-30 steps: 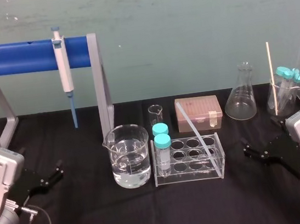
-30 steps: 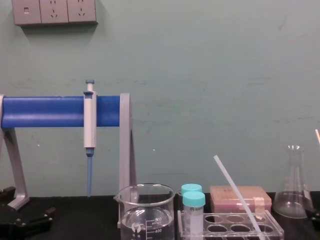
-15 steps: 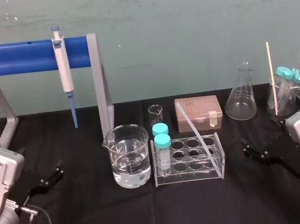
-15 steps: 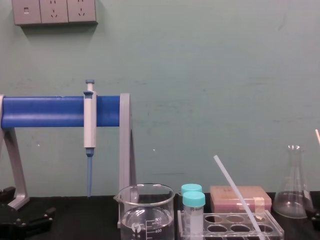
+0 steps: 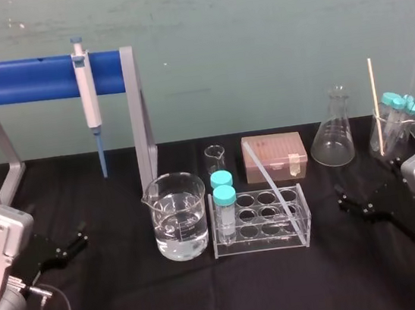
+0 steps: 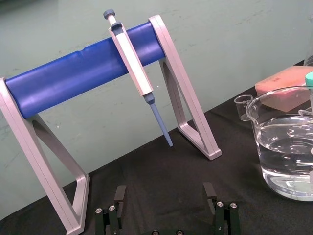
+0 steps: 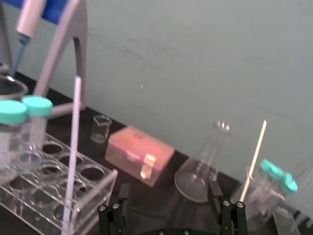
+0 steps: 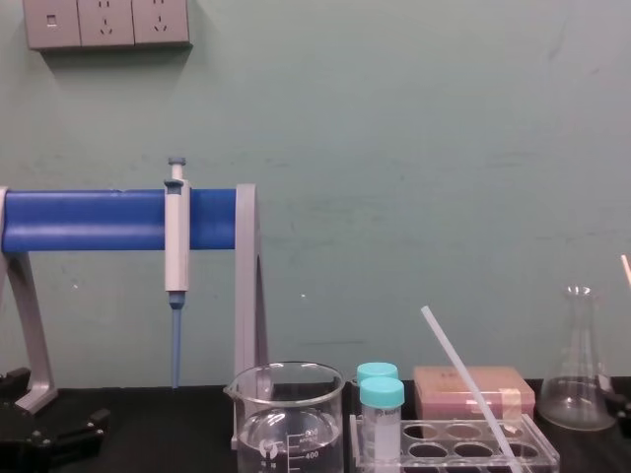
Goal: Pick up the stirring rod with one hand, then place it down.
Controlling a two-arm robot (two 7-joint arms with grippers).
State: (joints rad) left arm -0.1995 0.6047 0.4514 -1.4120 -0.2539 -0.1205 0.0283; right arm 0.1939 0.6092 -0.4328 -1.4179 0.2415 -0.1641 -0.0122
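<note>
The stirring rod leaned in the clear rack at the middle of the dark surface, its top tipped toward 11 o'clock, in front of the pink box. Its foot sat near the rack's 4 o'clock corner, but through the clear plastic I could not tell which well held it. The chest view cut off the rack's base and the lower part of the beaker. That beaker, at the rack's 9 o'clock, held clear liquid to about halfway. Two teal-capped tubes stood in the rack's 9 o'clock end wells. A small beaker and a conical flask looked empty. The left tool was at 8 o'clock, released and holding nothing. The right tool was at 4 o'clock, likewise released, well apart from the rod.
</note>
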